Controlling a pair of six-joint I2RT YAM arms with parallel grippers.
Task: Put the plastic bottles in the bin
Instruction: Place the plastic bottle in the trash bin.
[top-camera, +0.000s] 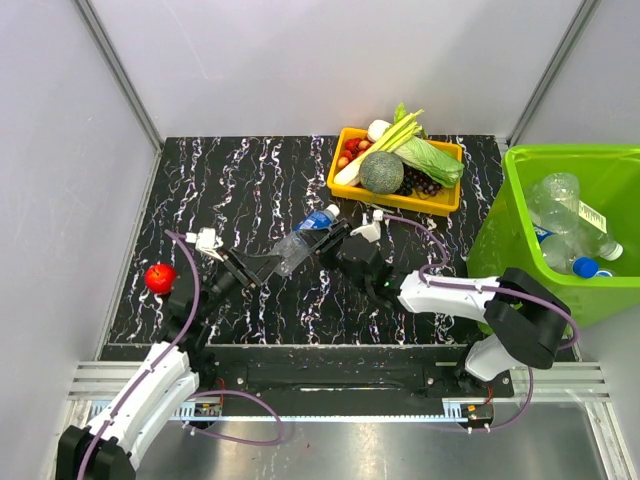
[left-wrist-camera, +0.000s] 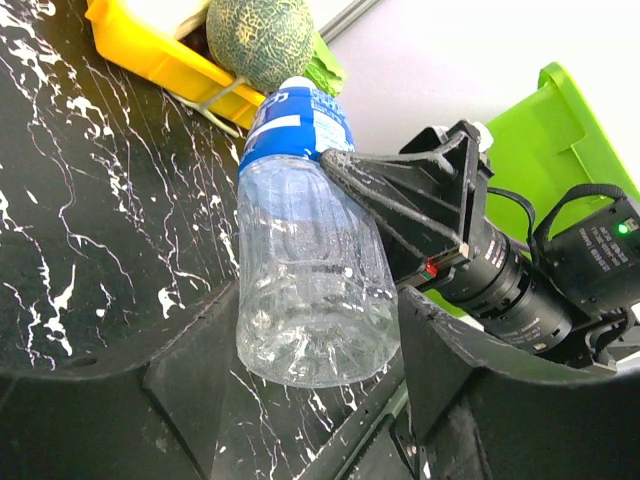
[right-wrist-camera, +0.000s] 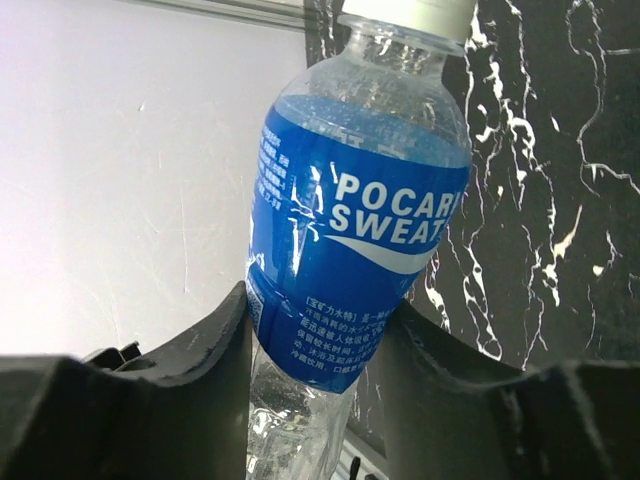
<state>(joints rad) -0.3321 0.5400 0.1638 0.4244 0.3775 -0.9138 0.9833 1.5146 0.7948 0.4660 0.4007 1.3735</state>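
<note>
1. You're working mid-table (top-camera: 230, 180), with grey walls closing in on the left, back and right. A red ball (top-camera: 159, 278) is sitting near the left edge. The yellow tray (top-camera: 392, 203) is sitting just past the right claw (top-camera: 325, 236). The lime-green bin (top-camera: 497, 235) is standing beyond the table's right edge, well apart from both claws.
2. Your left arm is reaching diagonally in from the near-left corner. Your right arm is folding at the elbow beside the bin and stretching left, low over the table.
3. The Pocari Sweat bottle (top-camera: 300, 243) is lying between the claws, with its cap pointing toward the tray. The left claw (top-camera: 268, 266) is hugging the clear base, fingers (left-wrist-camera: 190, 380) partway apart and touching both sides. The right claw is pinching the blue label below the white cap.
4. Other bottles (top-camera: 565, 215) are lying in the bin.
</note>
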